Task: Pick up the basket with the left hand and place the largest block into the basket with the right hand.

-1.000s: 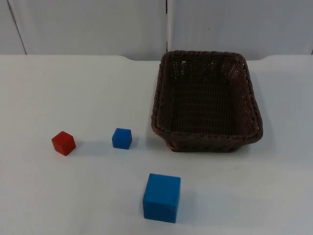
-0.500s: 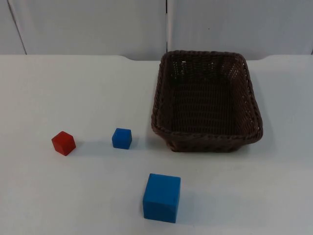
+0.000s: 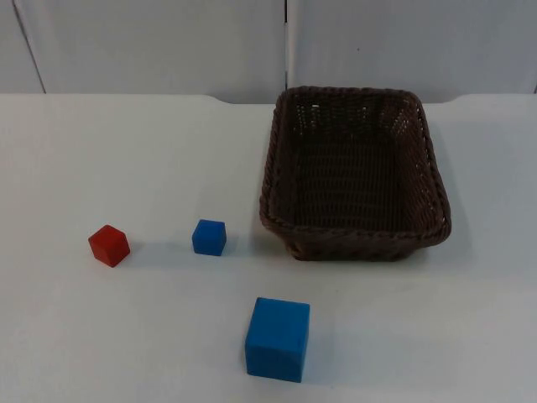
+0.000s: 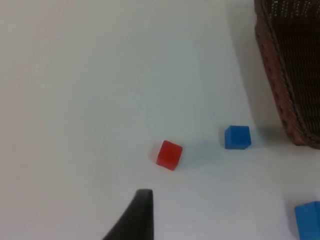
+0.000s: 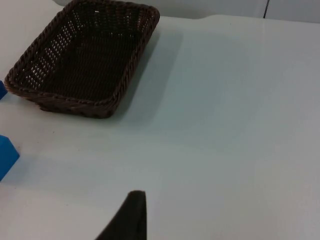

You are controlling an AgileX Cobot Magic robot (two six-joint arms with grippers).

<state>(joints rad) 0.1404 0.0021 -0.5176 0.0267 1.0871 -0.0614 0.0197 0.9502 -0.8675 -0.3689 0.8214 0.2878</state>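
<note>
1. The left gripper (image 4: 136, 220) shows one black fingertip at the edge of its wrist view, held over the white table (image 3: 101, 168) on the far side of the red block (image 4: 169, 155) from the basket (image 3: 353, 176). I cannot tell whether its jaws are open or closed, and it touches nothing.
2. The right gripper (image 5: 129, 217) likewise shows a single fingertip over bare table, well apart from the basket on the same near side as the large blue block. The state of its jaws cannot be told either, and it holds nothing.
3. The basket stands upright and empty on the table, close to the grey partition wall (image 3: 168, 46).
4. The large blue block (image 3: 278, 339), the task's largest, sits in front of the basket's near rim, apart from it. The small blue block (image 3: 209, 237) lies just beside the basket's near left corner, with the red block farther out past it.
5. Judged from this, no step is done yet (both arms look to be at their waiting poses); the basket pickup comes first.
6. That move calls for the left gripper to cross past the two small blocks to the basket's left rim and close on the woven wall. The right gripper then has to go left across the open table to reach the large blue block.
</note>
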